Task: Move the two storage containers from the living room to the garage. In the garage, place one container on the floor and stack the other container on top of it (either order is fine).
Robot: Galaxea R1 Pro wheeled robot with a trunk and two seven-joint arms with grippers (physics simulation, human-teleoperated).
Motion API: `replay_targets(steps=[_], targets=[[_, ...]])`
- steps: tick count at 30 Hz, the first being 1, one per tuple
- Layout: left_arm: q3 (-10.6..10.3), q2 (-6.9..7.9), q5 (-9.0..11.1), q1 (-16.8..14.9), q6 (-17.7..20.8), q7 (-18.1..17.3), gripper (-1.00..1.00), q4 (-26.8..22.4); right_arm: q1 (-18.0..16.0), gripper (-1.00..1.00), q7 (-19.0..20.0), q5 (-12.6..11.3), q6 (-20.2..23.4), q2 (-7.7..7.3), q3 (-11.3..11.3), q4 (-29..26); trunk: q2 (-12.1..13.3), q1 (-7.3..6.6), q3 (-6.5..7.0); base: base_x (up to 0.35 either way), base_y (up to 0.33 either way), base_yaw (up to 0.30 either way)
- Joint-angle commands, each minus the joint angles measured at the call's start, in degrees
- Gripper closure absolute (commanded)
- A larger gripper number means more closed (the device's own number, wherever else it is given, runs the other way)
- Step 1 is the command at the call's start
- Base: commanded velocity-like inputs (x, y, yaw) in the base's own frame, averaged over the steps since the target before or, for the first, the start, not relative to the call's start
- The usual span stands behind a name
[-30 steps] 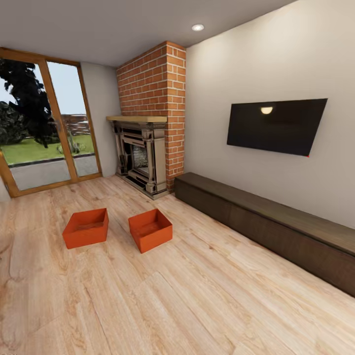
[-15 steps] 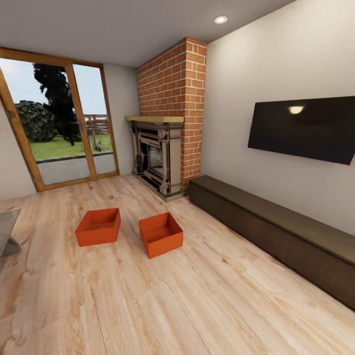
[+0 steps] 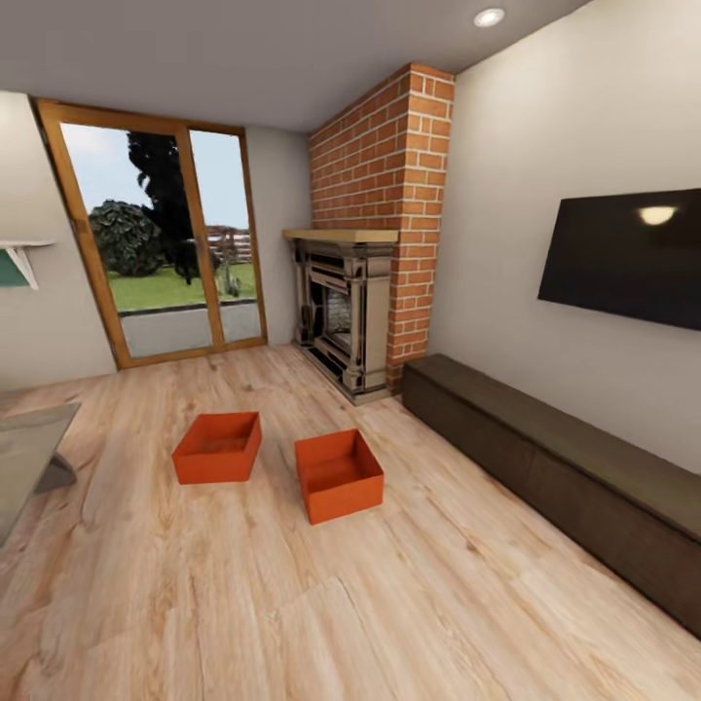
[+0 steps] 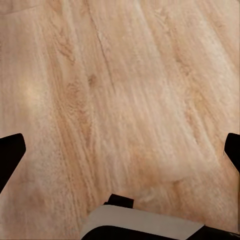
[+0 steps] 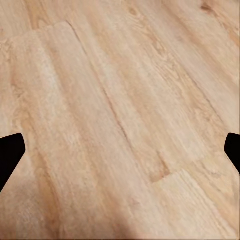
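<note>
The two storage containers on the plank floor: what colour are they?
Both storage containers are plain orange-red, inside and out; the head view shows it best.

The left gripper [image 4: 120, 150] has black fingertips [image 4: 10, 152], blunt and angular. Behind them sits a pale grey rounded body part [image 4: 140, 225] with a small black block on top. The right gripper [image 5: 120, 150] has matching black fingertips [image 5: 10, 152].

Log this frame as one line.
room: living room | containers: both on wood floor, apart | left tool: open, empty | right tool: open, empty
</note>
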Motion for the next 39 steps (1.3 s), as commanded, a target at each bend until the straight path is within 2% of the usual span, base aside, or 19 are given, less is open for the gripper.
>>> replay_targets(steps=[1, 10, 25, 39], targets=[[0.4, 0.0, -0.4, -0.1, -0.3, 0.2, -1.0, 0.2, 0.0, -1.0, 0.0, 0.2, 0.0, 0.0, -0.1, -0.1, 0.0, 0.03, -0.05, 0.301, -0.191, 0.248], [0.4, 0.0, -0.4, -0.1, -0.3, 0.1, -1.0, 0.2, 0.0, -1.0, 0.0, 0.3, -0.1, 0.0, -0.1, -0.1, 0.0, 0.03, -0.05, 0.296, -0.2, 0.226], [0.4, 0.0, -0.4, -0.1, -0.3, 0.1, -1.0, 0.2, 0.0, -1.0, -0.1, 0.3, -0.1, 0.0, -0.1, -0.1, 0.0, 0.03, -0.05, 0.28, -0.222, 0.033], [0.4, 0.47, -0.4, -0.1, -0.2, 0.1, -1.0, 0.2, 0.0, -1.0, -0.1, 0.3, -0.1, 0.0, -0.1, -0.1, 0.0, 0.03, -0.05, 0.279, -0.222, 0.235]])
